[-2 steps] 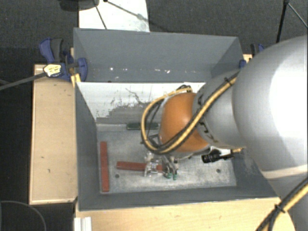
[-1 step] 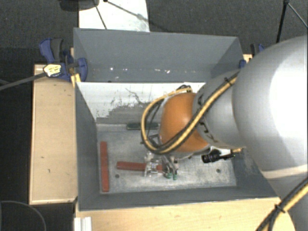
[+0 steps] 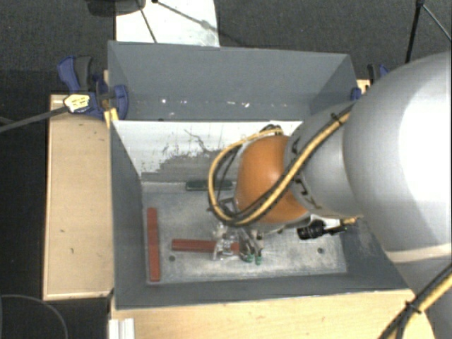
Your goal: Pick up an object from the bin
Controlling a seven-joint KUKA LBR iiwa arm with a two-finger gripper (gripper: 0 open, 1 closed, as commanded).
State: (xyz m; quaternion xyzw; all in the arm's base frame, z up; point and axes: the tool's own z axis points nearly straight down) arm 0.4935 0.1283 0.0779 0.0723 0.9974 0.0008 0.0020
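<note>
On the floor of the bin [image 3: 212,83], near its middle, the gripper [image 3: 237,250] hangs beneath the orange cover [image 3: 265,179] at the right end of a flat red-brown bar [image 3: 191,246] lying crosswise, whether clenched or released I cannot tell, with a rust-coloured strip [image 3: 152,244] along the left wall.

You'll see your arm as a large, smooth silver-grey rounded metal link [image 3: 399,161], with a thin pale seam low on its side. At the wrist sits a glossy orange dome-shaped cover [image 3: 265,179], ringed by looping black and yellow cables [image 3: 224,167]. A small black-and-white plug [image 3: 316,230] juts out beneath. The tool [image 3: 240,248] is a small bare-metal cluster with a green speck.
</note>
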